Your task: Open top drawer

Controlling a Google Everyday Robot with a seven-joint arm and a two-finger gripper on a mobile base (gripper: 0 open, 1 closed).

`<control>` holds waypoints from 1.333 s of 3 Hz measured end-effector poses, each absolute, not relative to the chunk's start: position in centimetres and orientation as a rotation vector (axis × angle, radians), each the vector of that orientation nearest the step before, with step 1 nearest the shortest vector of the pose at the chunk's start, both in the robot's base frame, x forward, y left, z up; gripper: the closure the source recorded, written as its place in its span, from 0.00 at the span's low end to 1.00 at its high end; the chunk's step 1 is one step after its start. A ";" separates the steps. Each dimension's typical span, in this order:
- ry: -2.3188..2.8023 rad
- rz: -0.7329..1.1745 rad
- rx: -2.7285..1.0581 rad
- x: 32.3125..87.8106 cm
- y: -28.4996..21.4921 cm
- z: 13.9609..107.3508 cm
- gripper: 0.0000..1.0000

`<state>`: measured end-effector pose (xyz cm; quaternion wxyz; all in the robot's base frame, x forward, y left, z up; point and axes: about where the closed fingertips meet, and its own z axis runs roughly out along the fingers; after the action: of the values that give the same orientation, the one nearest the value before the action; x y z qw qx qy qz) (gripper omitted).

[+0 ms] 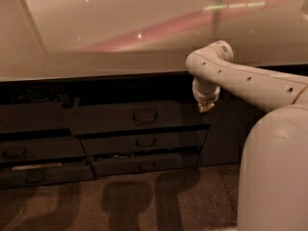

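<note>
The top drawer [110, 118] is the widest dark grey front under the counter, with a rectangular loop handle [145, 116] at its middle. It stands a little forward of the cabinet face. My gripper [205, 108] hangs from the white arm [250, 78] near the drawer's upper right corner, to the right of the handle and apart from it.
Two slimmer drawers [144, 142] [143, 164] sit below, both slightly out. More drawers [38, 150] are at the left. A pale counter top [120, 37] runs above. My white base [274, 172] fills the lower right. Carpet floor [134, 201] lies in front.
</note>
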<state>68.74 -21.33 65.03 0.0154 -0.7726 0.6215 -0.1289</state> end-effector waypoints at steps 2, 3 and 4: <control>1.933 -0.441 -2.371 68.2 -21.8 65.8 1.00; 1.925 -0.446 -2.387 66.8 -21.9 65.0 1.00; 1.925 -0.446 -2.387 66.8 -21.9 65.3 1.00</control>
<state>66.80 -21.89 65.28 0.0213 -0.7702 0.6210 -0.1439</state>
